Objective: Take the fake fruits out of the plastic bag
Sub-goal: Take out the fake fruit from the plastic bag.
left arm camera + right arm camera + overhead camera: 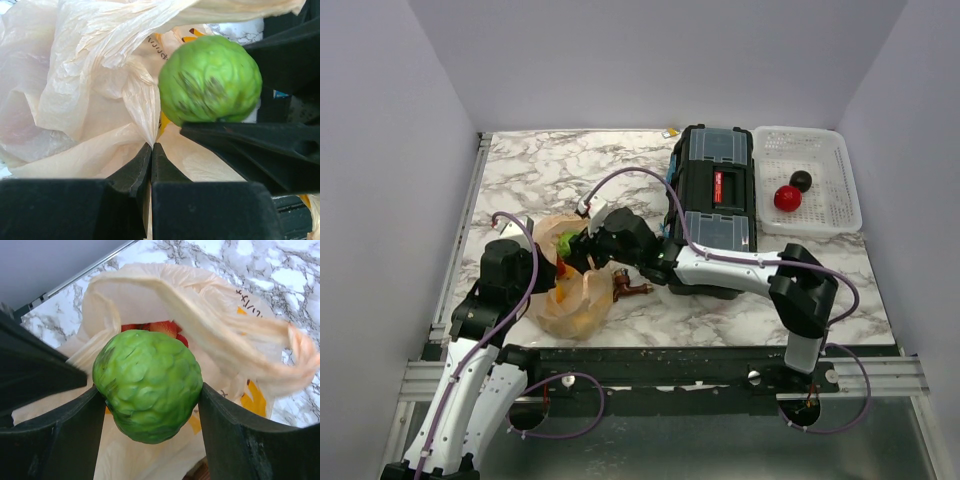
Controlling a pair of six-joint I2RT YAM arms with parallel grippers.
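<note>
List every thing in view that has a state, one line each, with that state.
left gripper: shut on the plastic bag
right gripper: shut on the green fruit
green fruit: gripped, held at the bag's mouth
plastic bag: mouth open, red fruit inside
black toolbox: lid closed
white basket: holds a red ball and a dark ball
brown tap: lying beside the bag

This is looking like a robot lab cell. Plain walls point(380, 150) are boxing in a marble table point(550, 160); two cabled arms point(740, 268) are sitting bolted to its rail point(880, 374).
</note>
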